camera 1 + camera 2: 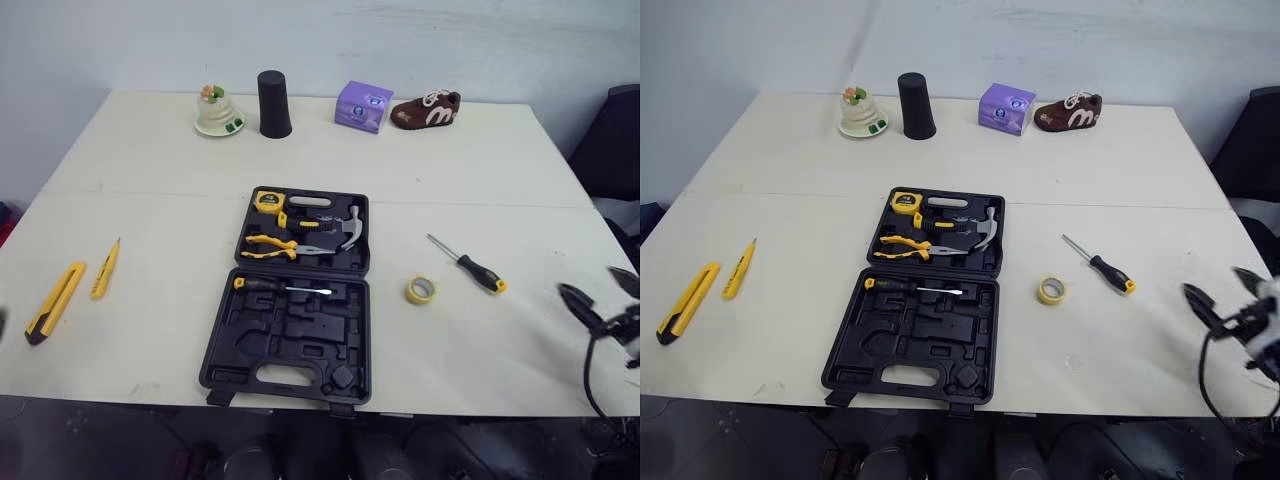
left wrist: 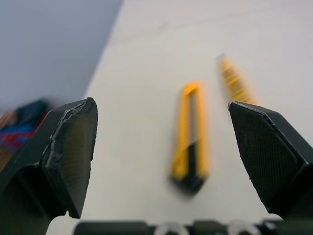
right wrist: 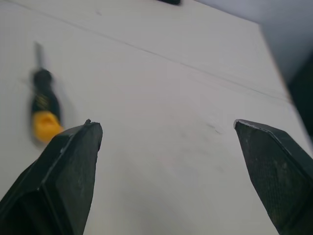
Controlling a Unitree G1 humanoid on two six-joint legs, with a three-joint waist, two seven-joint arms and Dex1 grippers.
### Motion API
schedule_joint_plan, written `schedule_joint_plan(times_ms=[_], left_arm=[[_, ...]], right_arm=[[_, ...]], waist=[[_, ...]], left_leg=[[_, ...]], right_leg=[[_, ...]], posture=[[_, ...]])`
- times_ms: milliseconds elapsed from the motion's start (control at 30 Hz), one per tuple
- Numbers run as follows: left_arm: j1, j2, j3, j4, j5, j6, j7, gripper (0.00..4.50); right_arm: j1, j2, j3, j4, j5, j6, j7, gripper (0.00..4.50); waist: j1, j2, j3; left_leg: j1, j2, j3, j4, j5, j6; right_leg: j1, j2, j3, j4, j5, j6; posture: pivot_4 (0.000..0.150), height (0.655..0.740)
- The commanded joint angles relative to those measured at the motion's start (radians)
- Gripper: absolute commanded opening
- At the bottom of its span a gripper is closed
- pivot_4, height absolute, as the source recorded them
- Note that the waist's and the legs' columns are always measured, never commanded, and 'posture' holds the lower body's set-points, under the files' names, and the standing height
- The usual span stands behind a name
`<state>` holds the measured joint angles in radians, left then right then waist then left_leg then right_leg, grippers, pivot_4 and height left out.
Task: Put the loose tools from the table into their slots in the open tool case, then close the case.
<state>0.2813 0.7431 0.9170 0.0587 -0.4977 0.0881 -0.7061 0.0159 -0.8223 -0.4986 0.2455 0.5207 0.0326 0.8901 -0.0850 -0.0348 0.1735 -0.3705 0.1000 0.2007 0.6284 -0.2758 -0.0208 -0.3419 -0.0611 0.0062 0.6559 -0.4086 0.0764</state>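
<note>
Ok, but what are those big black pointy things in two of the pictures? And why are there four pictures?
Those are a robot's claws, its hands. The robot has two arms, and a little camera sits on each wrist, looking out between the fingers. One picture looks past the left claw at a yellow utility knife; another looks past the right claw at a screwdriver. The other two pictures come from its head, like two eyes looking down at a table. There you see an open tool case, a roll of tape and a thin yellow tool. Both claws are open and hold nothing.
</note>
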Motion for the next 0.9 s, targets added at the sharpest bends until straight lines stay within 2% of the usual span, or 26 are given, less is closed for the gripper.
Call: schedule_joint_plan(times_ms=[33,100,233,367,600,733,767,900], left_arm=[[-0.041,0.015,-0.124,-0.188,-0.055,0.066,-0.024,4.47],[-0.043,0.023,-0.235,-0.295,-0.062,0.111,-0.067,4.47],[-0.085,0.026,-0.374,-0.481,-0.214,0.244,-0.123,4.47],[-0.162,0.079,-0.503,-0.636,-0.286,0.351,-0.143,4.47],[-0.236,0.085,-0.568,-0.746,-0.366,0.363,-0.194,4.47],[-0.264,0.081,-0.596,-0.754,-0.376,0.398,-0.157,4.47],[-0.268,0.073,-0.605,-0.755,-0.365,0.395,-0.148,4.49],[-0.251,0.062,-0.614,-0.752,-0.35,0.39,-0.144,4.5]], right_arm=[[-0.015,-0.114,0.073,-0.159,0.065,0.242,0.098,4.5],[-0.058,-0.159,0.122,-0.187,0.045,0.326,0.091,4.5],[-0.175,-0.19,0.216,-0.164,-0.01,0.441,0.06,4.5],[-0.289,-0.187,0.321,-0.052,-0.103,0.408,0.105,4.5],[-0.403,-0.166,0.407,0.139,-0.197,0.349,0.175,4.5],[-0.442,-0.138,0.435,0.24,-0.239,0.277,0.211,4.5],[-0.453,-0.126,0.438,0.264,-0.241,0.263,0.22,4.25],[-0.477,-0.107,0.447,0.309,-0.253,0.244,0.251,2.69]], waist=[[0.003,0.002,0.001],[0.004,0.002,0.001],[0.005,0.001,0.002],[0.004,0.004,0.004],[0.003,0.011,0.01],[0.002,0.012,0.011],[0.002,0.012,0.011],[0.0,0.012,0.011]], left_leg=[[0.0,0.0,0.0,0.0,0.001,0.002],[-0.001,0.0,0.0,0.0,0.001,0.002],[-0.003,0.0,0.001,0.001,0.0,0.002],[-0.004,0.0,0.001,0.002,0.001,0.002],[-0.004,0.001,0.002,0.004,0.002,0.001],[-0.004,0.001,0.002,0.006,0.002,0.001],[-0.004,0.001,0.002,0.007,0.002,0.001],[-0.003,0.003,0.002,0.011,0.001,0.0]], right_leg=[[0.0,0.0,0.0,-0.001,0.0,0.0],[-0.001,0.001,0.001,-0.002,0.0,0.0],[-0.001,0.001,0.001,-0.003,0.0,0.0],[-0.003,0.003,0.002,-0.004,0.0,0.001],[-0.003,0.006,0.004,-0.004,-0.001,0.001],[-0.002,0.008,0.006,-0.003,-0.001,0.002],[-0.002,0.01,0.007,-0.003,0.0,0.002],[-0.001,0.015,0.011,-0.002,0.0,0.003]], posture=[[0.15,0.74],[0.15,0.74],[0.15,0.74],[0.15,0.74],[0.15,0.74],[0.15,0.74],[0.15,0.74],[0.15,0.74]])
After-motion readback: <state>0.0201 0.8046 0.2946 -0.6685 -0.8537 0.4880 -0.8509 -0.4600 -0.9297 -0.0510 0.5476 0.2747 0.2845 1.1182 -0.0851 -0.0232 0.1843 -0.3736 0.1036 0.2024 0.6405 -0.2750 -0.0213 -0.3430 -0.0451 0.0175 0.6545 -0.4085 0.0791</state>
